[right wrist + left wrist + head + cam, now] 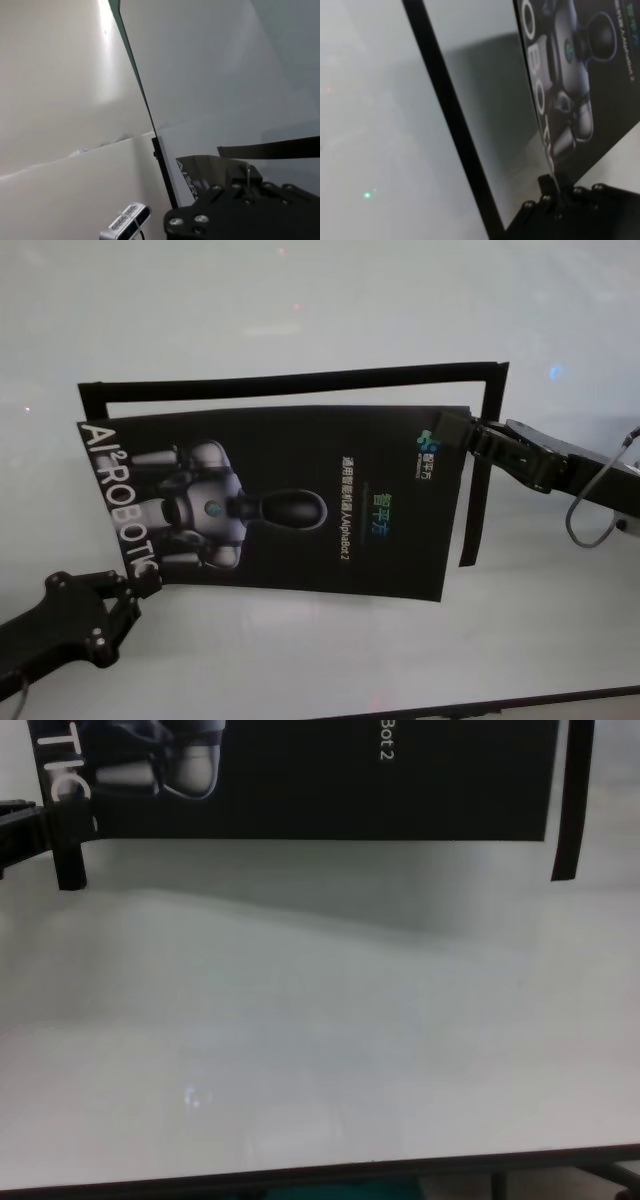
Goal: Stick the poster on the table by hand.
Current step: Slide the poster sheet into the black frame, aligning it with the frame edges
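Two tools (143, 585) (452, 430) on poster (300, 500) edges

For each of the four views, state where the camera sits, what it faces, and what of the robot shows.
Head: high, looking down on the poster, table, tape strips; both arms show.
Chest: low, facing the table's near edge; left gripper shows.
Left wrist: on the left arm, along the poster's edge; its jaws clamp it.
Right wrist: on the right arm; right gripper shows.
All four share the poster.
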